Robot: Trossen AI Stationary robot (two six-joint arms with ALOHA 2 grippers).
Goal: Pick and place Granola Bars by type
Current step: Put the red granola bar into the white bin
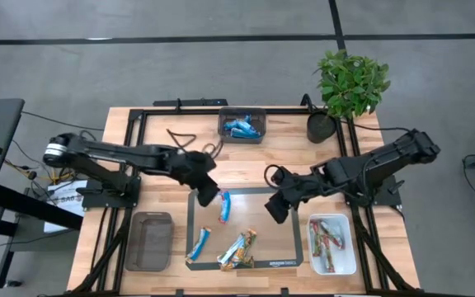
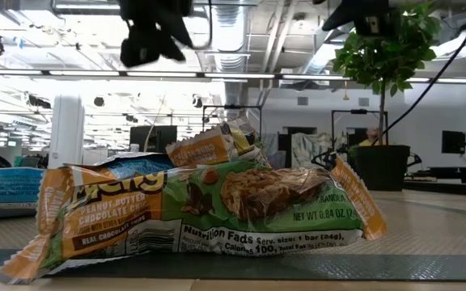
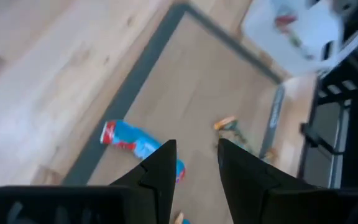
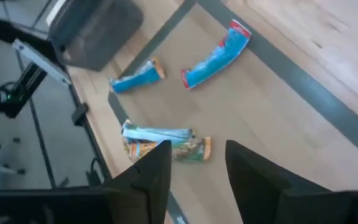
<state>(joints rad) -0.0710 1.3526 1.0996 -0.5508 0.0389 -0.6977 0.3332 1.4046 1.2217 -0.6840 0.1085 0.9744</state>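
Note:
Granola bars lie on a grey-bordered mat (image 1: 190, 216): a blue bar with a red end (image 1: 224, 206), a blue-and-yellow bar (image 1: 199, 245), and a small heap of green-gold bars (image 1: 237, 250), which fills the low view (image 2: 217, 210). My left gripper (image 1: 207, 194) hovers open and empty above the mat's far left corner, beside the blue bar (image 3: 135, 140). My right gripper (image 1: 276, 206) hovers open and empty over the mat's right side, and its view shows the blue bar (image 4: 216, 56), the blue-and-yellow bar (image 4: 135, 78) and the heap (image 4: 166, 142).
A dark tray (image 1: 242, 125) with blue bars stands at the far centre. A white tray (image 1: 332, 243) with red bars stands at the near right. A grey tray (image 1: 148, 239) stands at the near left. A potted plant (image 1: 349, 82) stands at the far right.

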